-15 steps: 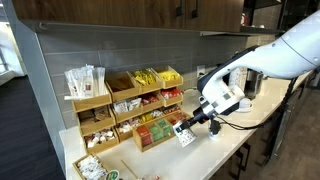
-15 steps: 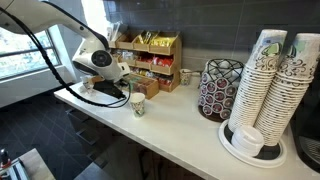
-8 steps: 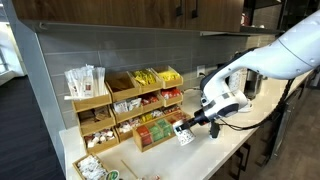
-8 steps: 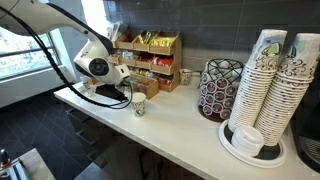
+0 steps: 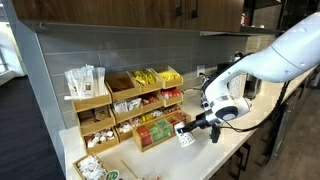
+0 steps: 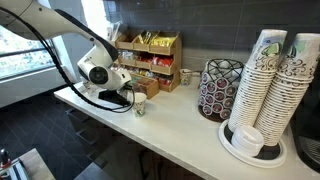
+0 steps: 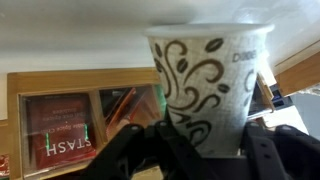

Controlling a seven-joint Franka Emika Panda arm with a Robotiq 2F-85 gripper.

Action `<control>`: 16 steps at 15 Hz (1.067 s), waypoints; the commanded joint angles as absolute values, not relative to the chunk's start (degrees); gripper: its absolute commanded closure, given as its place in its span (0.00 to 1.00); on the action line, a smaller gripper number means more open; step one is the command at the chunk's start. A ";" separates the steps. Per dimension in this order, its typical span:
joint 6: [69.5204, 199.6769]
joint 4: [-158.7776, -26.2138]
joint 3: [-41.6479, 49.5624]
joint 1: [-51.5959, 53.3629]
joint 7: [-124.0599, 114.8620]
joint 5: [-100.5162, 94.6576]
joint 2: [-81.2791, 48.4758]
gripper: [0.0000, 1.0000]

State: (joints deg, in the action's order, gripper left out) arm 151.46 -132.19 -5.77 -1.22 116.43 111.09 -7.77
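Note:
A white paper cup [image 7: 208,85] with brown swirls fills the wrist view, upside down and tilted between the dark fingers [image 7: 275,150]. My gripper [image 7: 205,142] is shut on its narrow part. In the first exterior view the cup [image 5: 186,136] [image 6: 139,105] is held tilted low over the white counter [image 6: 180,120], just in front of the wooden tea organiser [image 5: 150,105]. Whether its rim touches the counter I cannot tell. The gripper [image 5: 192,128] [image 6: 131,100] comes at it from the side.
The organiser's compartments [image 7: 60,125] hold tea packets right behind the cup. A wire pod carousel [image 6: 220,88] and tall stacks of paper cups [image 6: 270,85] stand further along the counter. A low wooden tray [image 5: 95,165] lies near the counter's end.
The arm's wrist has sunk a little and shifted slightly sideways. The cup stays in the grip at nearly the same spot before the organiser.

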 commanded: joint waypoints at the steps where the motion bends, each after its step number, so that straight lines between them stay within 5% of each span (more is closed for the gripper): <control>1: 151.17 -131.90 -5.61 -1.25 119.93 113.79 -8.78 0.27; 5: 152.50 -132.31 -5.76 -1.04 118.61 112.39 -8.56 0.01; 16: 160.50 -133.89 -6.92 0.44 115.54 106.78 -8.01 0.00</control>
